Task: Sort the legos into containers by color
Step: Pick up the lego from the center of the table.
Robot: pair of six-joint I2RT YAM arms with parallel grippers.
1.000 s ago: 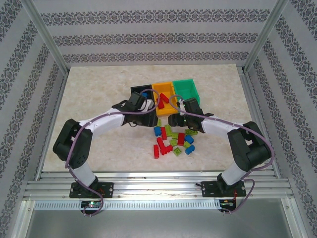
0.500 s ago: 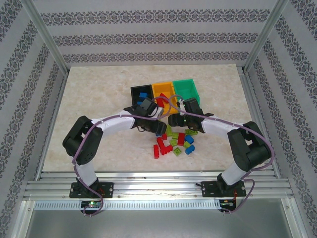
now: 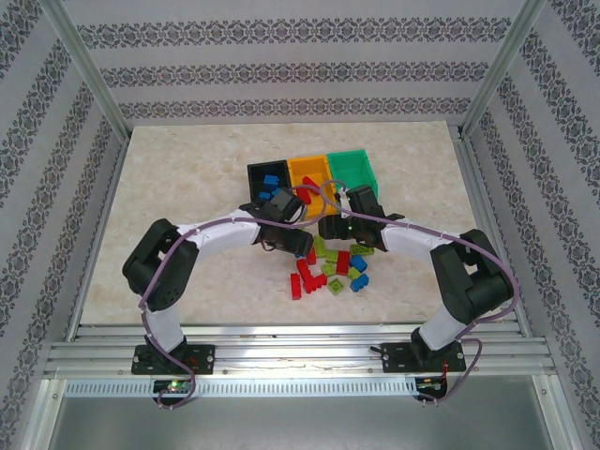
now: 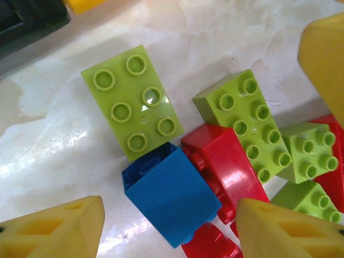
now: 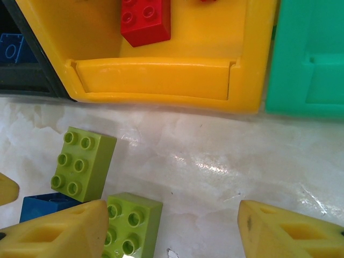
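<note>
The loose legos [image 3: 333,267] lie in a pile in front of three bins: black [image 3: 267,175], orange-yellow [image 3: 309,173] and green [image 3: 352,169]. My left gripper [image 4: 172,232] hangs open low over the pile's left end. A blue brick [image 4: 169,193] lies on its side between the fingers with gaps on both sides. Beside it lie a lime brick [image 4: 131,102] and a red brick [image 4: 220,166]. My right gripper [image 5: 172,231] is open over bare table just before the orange-yellow bin [image 5: 161,75], with a lime brick [image 5: 129,226] at its left finger [image 5: 59,231].
The black bin [image 5: 21,59] holds blue bricks, and a red brick [image 5: 145,21] lies in the orange-yellow bin. The green bin [image 5: 306,59] stands right of it. The two grippers are close together; a right finger [image 4: 322,59] shows in the left wrist view.
My left arm has come down a little over the pile's left end, and its jaws have widened. The right arm has stayed put.
</note>
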